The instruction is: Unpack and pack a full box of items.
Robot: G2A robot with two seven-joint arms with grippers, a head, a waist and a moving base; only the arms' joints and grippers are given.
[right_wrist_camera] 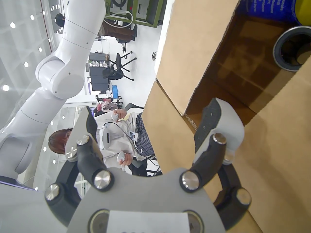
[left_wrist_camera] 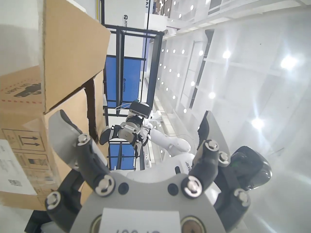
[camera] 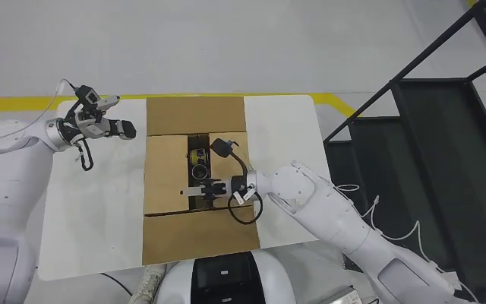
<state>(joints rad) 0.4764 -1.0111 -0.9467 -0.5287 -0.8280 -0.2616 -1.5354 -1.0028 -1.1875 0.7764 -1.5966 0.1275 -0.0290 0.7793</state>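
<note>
On the white table (camera: 91,213) a cardboard box (camera: 167,175) stands in the middle, its flaps spread and a narrow dark opening showing between them in the top view. Inside lie a blue and yellow can (right_wrist_camera: 274,1) and, just beside it, a dark roll (right_wrist_camera: 289,49) with a hollow core. From above, both sit toward the far half of the opening.

The right gripper (camera: 199,190) hangs over the near end of that opening. Its fingers (right_wrist_camera: 213,122) are spread wide and grasp nothing. In its wrist view (right_wrist_camera: 150,127) one finger lies over the dark inside of the box and the other outside it, with the edge of a flap (right_wrist_camera: 194,37) between them. Whether either finger touches the cardboard cannot be told.

The left gripper (camera: 127,129) is at the box's left side, near the far corner and apart from it, above the table. In its wrist view (left_wrist_camera: 132,122) it is released too, fingers (left_wrist_camera: 65,132) wide and bare, with the box's printed wall and a raised flap close by.
</note>
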